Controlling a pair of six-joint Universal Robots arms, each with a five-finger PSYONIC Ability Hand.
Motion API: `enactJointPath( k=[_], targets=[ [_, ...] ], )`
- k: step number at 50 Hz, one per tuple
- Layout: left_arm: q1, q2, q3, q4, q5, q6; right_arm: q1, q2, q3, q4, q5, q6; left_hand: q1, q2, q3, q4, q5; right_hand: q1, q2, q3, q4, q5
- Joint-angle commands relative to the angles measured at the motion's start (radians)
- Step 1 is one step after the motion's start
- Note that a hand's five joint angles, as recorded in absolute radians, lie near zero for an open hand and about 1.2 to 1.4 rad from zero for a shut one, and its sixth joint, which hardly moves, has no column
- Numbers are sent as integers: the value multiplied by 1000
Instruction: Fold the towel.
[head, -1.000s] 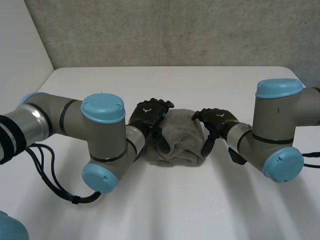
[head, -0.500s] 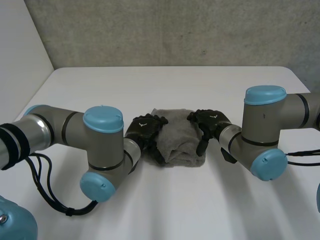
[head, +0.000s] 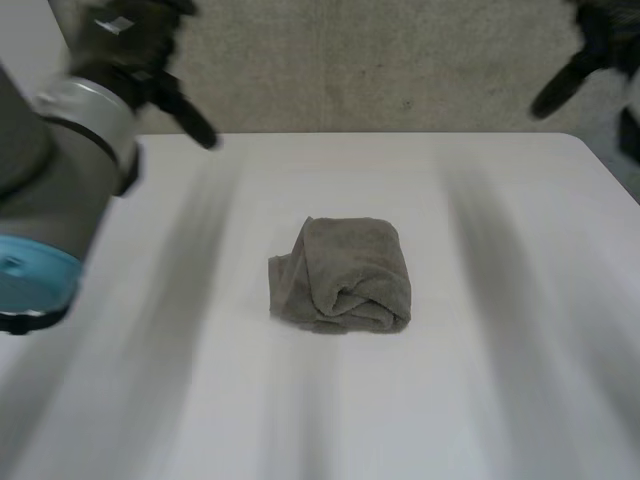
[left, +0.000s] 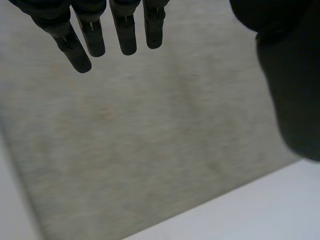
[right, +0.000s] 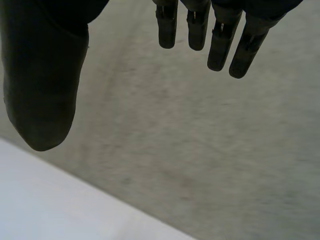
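Lifted off towel (head: 340, 275): left hand (head: 135, 22), right hand (head: 603, 28), fingers straight (nothing held) | towel bundled, well apart from table (head: 480, 390) edges

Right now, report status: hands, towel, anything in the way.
Left hand open, right hand open, both well away from towel. Towel bunched in rough fold, middle of table. No obstruction seen.

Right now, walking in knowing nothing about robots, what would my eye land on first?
A grey towel, folded into a rumpled bundle, lies in the middle of the white table. High above the table's far corners hang two black hands, the left hand and the right hand, fingers straight and holding nothing.
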Motion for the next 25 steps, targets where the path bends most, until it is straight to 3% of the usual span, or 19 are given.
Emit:
enactJointPath(
  k=[1, 15, 25],
  targets=[
    [27, 13, 67, -133, -73, 28, -19, -2, -50, 73, 47, -53, -71, -48, -47, -79, -58, -57, -69, -68, -77, -60],
    [18, -10, 104, -236, 5, -22, -12, 57, -105, 185, 27, -59, -51, -28, -26, -59, -38, -57, -69, -68, -77, -60],
    [26, -10, 119, -284, 89, -68, -18, 76, -119, 242, -93, -59, -51, -28, -26, -59, -38, -57, -69, -68, -77, -60]
  ],
)
